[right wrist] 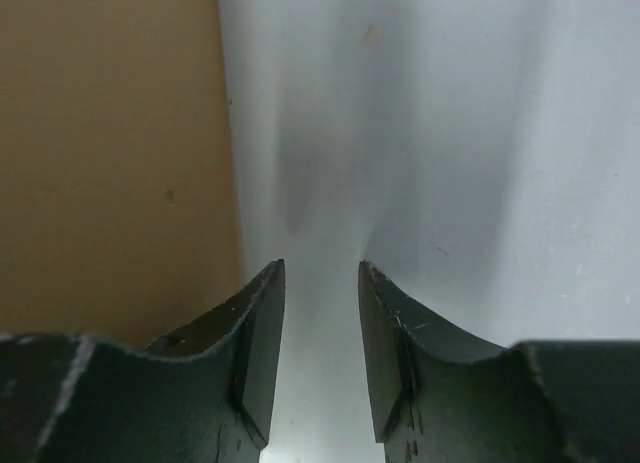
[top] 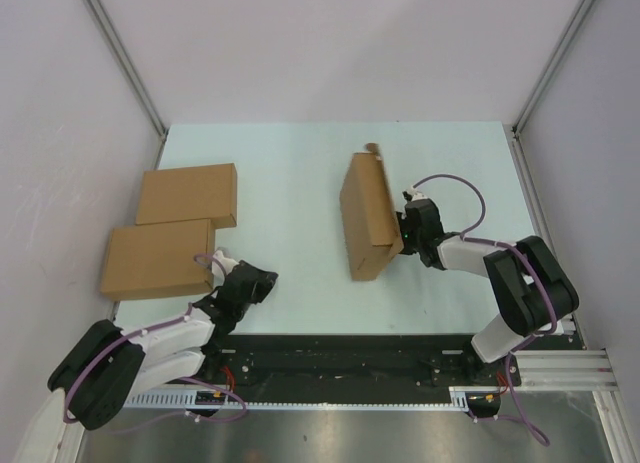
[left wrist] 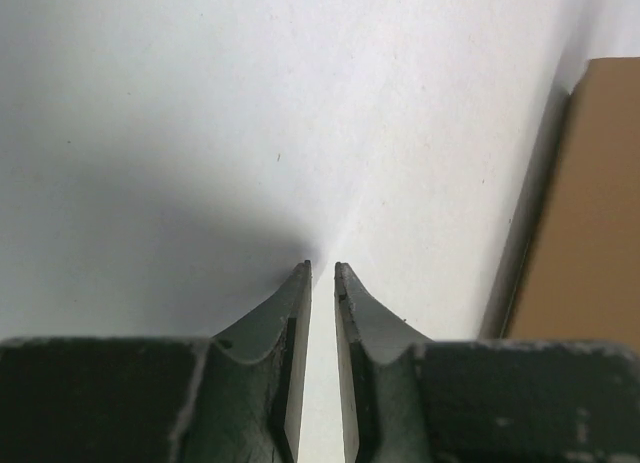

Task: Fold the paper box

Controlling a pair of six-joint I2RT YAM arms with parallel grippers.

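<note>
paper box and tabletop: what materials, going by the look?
Paper box: plain brown cardboard, matte, with an even tan face, folded edges and a raised tab. No cut edge is clear enough to tell whether it is corrugated. Tabletop: smooth pale greenish sheet with only soft shadows on it, likely laminate or plastic; cannot tell which.

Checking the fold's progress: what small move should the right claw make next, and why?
Probably ease the right claw left onto the paper box. The box stands on edge right beside it, its cardboard face left of the open, empty jaws rather than between them. The left claw, empty, sits by the finished boxes, too far to help.
</note>
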